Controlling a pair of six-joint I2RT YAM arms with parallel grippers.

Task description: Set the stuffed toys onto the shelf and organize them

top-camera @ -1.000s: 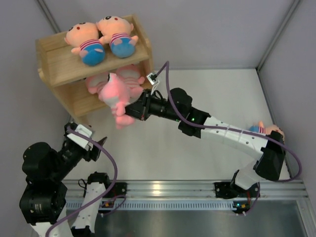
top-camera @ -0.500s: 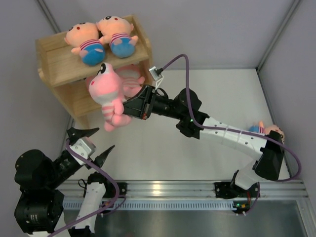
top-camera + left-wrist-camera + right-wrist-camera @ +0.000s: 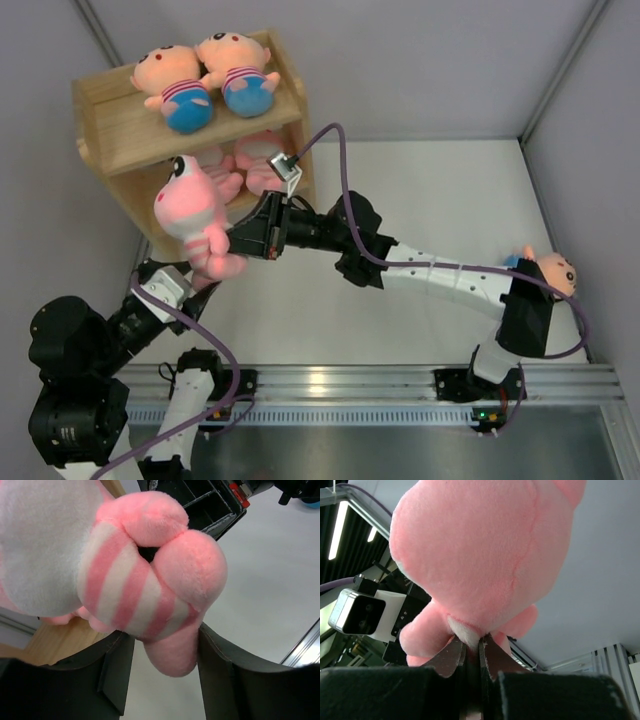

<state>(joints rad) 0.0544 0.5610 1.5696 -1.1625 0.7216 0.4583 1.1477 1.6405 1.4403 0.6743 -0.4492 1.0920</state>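
Judging this a mid-air hand-over at nine o'clock overhead, with the right pincer (image 3: 471, 641) pinching the pink pig (image 3: 195, 220) by its plush and the left pincer (image 3: 160, 632) spread around its striped leg, near the shelf (image 3: 110, 130) at eleven, the left should clamp before the right releases.

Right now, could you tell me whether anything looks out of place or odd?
One peach doll lies alone at the table's far right edge, partly behind the right arm, away from the shelf. A pink pig hangs in mid-air, pinched by the right gripper.
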